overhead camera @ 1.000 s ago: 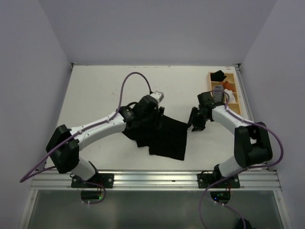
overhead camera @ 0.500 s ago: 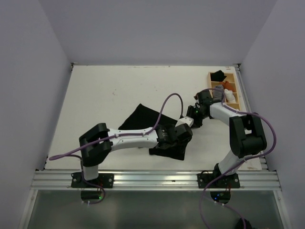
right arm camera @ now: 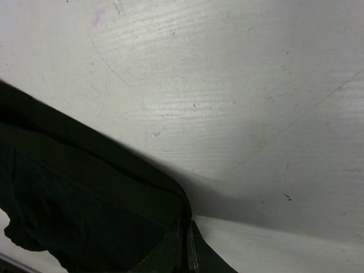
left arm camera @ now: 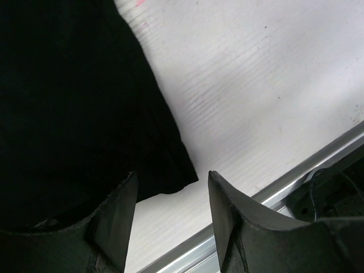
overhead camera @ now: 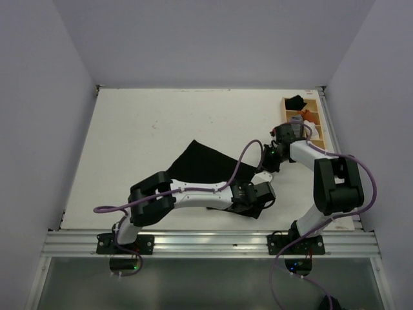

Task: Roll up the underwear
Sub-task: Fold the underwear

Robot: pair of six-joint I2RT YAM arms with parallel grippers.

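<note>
The underwear (overhead camera: 200,163) lies flat by the table's (overhead camera: 129,129) near edge. The right hand (right arm camera: 186,230) is pinched shut on its right corner, and the left hand (left arm camera: 170,182) is open astride its near corner. That thin pinch may slip under a pull, skewing the roll.

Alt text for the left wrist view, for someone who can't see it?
The left gripper hangs open above a corner of the black underwear, which lies on the white table. A metal rail crosses the lower right.
</note>
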